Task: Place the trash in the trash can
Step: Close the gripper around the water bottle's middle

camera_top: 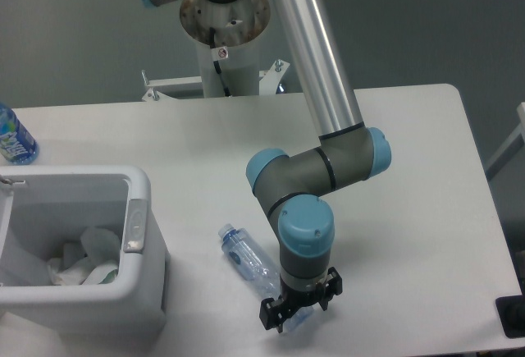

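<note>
The gripper (292, 314) hangs low over the base end of the lying bottle (250, 262), fingers apparently astride it, ready to grasp. Whether they have closed is unclear. The trash can (135, 209) waits just left, already holding white paper.

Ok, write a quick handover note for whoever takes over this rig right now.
Pincer: over the lower end of the bottle, fingers either side; grip cannot be confirmed.
Bottle: lying on the table, right of the bin, cap toward the bin.
Done: white paper scraps sit in the bin.
Left: grasp the bottle, lift it, drop it in the bin.
A second bottle stands at the table's far left edge.
</note>
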Robot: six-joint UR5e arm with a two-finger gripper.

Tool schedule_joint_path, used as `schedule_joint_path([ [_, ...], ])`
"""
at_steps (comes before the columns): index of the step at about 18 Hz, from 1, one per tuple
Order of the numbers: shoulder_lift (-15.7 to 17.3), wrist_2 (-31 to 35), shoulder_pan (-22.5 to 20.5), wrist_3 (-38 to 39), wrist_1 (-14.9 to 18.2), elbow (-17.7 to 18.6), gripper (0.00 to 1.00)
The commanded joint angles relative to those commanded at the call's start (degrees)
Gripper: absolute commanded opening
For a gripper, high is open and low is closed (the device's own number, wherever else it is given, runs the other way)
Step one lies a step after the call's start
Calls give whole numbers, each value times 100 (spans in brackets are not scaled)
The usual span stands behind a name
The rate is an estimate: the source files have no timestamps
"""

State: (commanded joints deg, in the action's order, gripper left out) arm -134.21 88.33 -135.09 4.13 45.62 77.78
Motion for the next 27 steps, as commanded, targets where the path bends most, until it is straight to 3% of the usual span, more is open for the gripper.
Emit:
schedule_joint_path([
  [5, -18, 18, 18, 0, 0, 9, 99],
  [8, -18, 26, 27, 9, 9, 18, 85],
  [17, -18, 97, 62, -9, 9, 61, 67],
  [27, 123, 88, 62, -53, -9, -26, 63],
])
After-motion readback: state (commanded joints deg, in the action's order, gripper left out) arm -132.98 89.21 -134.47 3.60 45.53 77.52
